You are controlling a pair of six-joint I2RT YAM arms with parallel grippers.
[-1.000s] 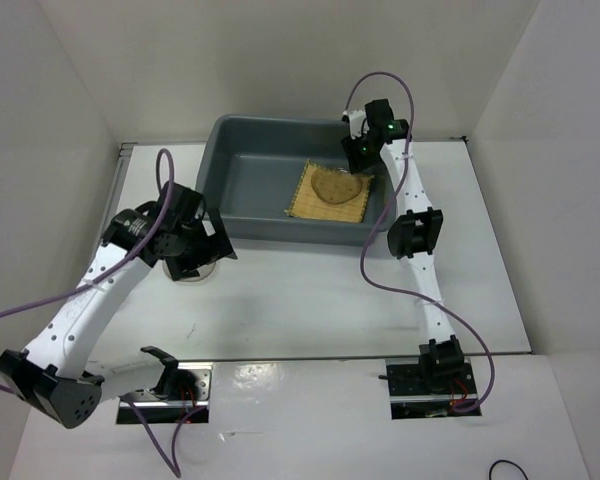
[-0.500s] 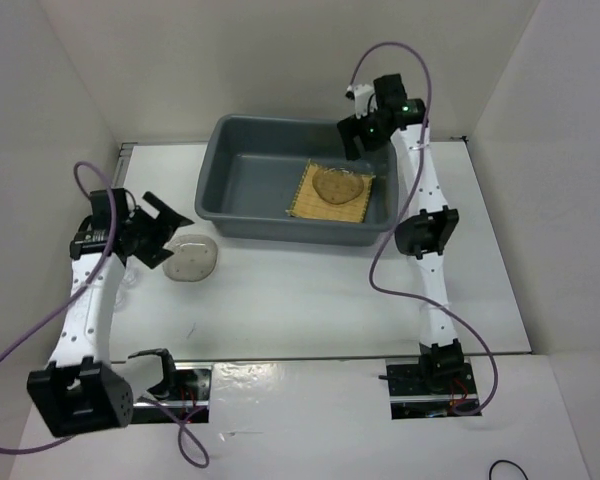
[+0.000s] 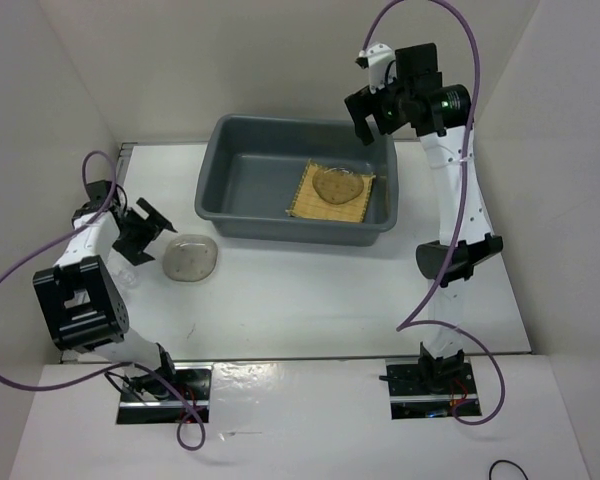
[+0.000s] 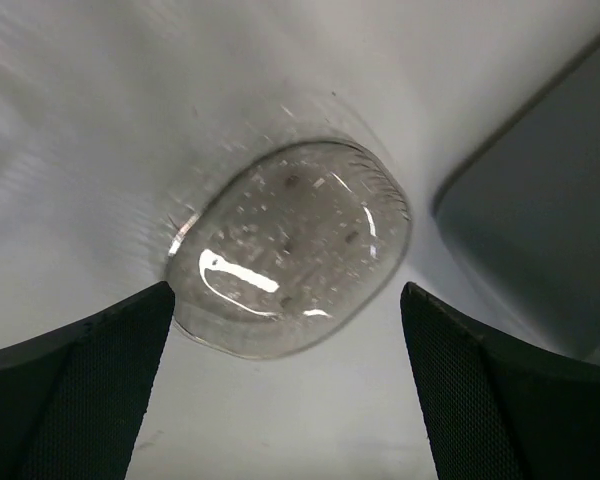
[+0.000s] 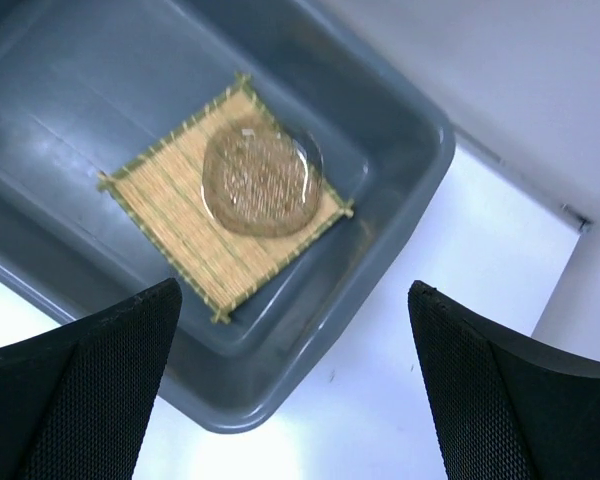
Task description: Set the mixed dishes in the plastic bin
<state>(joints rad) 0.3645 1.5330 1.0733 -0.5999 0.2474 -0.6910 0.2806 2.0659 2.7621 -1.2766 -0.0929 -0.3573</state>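
Resting on slatted mat (image 5: 170, 225), clear plate (image 5: 260, 180), perhaps dimpled

Bin (image 3: 290, 228) smooth grey plastic; mat (image 5: 170, 228) woven straw-like slats (matt, ribbed); plate (image 4: 290, 245) clear, glossy.

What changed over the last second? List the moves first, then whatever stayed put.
The left pincer drew back to the left, off the clear plate on the table, uncovering it. The right pincer lifted up and away from the plastic bin at its far right corner. Both are open and empty. Unchanged: that plate, and the woven mat in the bin with a second clear plate on it.
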